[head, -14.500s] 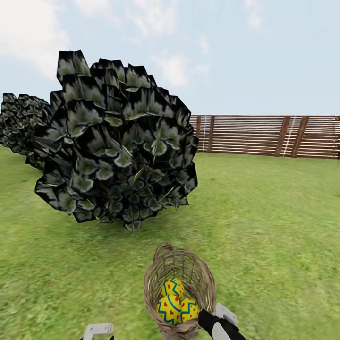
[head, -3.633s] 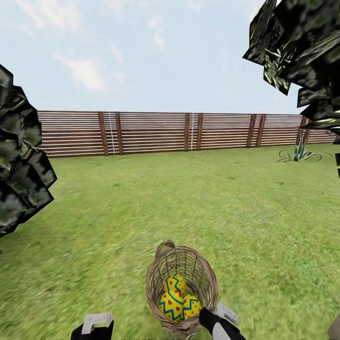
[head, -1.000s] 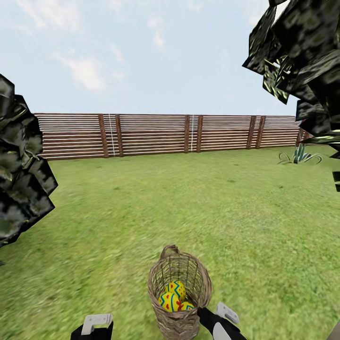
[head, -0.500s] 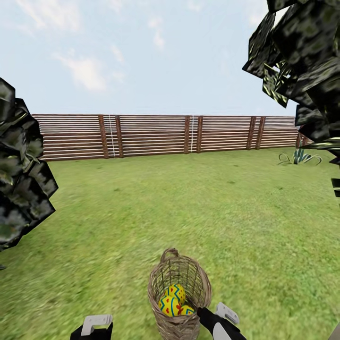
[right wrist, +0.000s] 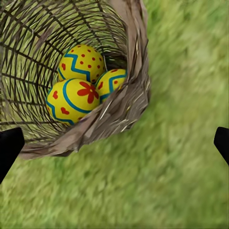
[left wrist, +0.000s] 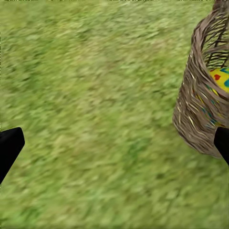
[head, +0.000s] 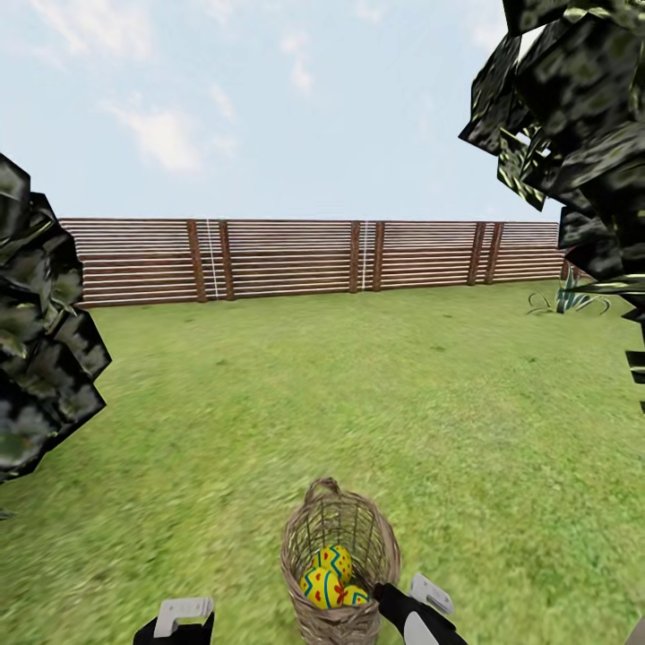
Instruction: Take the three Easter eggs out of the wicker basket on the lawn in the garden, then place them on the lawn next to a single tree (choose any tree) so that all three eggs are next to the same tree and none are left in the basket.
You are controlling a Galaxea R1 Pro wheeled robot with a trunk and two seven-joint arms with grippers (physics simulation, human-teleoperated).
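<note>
Head view looks out over a wide lawn (head: pixel 269 394) of green grass with yellowish patches, closed at the far side by one long brown slatted fence (head: pixel 296 255) under a pale, cloudy sky. Two dark blocky tree crowns frame the scene: one at the left edge (head: pixel 40 331) and one at the upper right (head: pixel 573 134), with a small spiky plant (head: pixel 566 298) on the grass near the fence at the right. Low at the left, the left gripper (head: pixel 184 618) sits over bare grass; in its wrist view the two dark fingertips (left wrist: pixel 9 148) stand wide apart with nothing between them. Just right of it, near the bottom middle, one wicker basket (head: pixel 340 560) is upright on the grass, and three yellow painted eggs (right wrist: pixel 81 83) lie together inside it, touching one another. The right gripper (head: pixel 414 611) hangs just beside the basket's right rim, its fingertips (right wrist: pixel 8 149) also spread wide and holding nothing.
</note>
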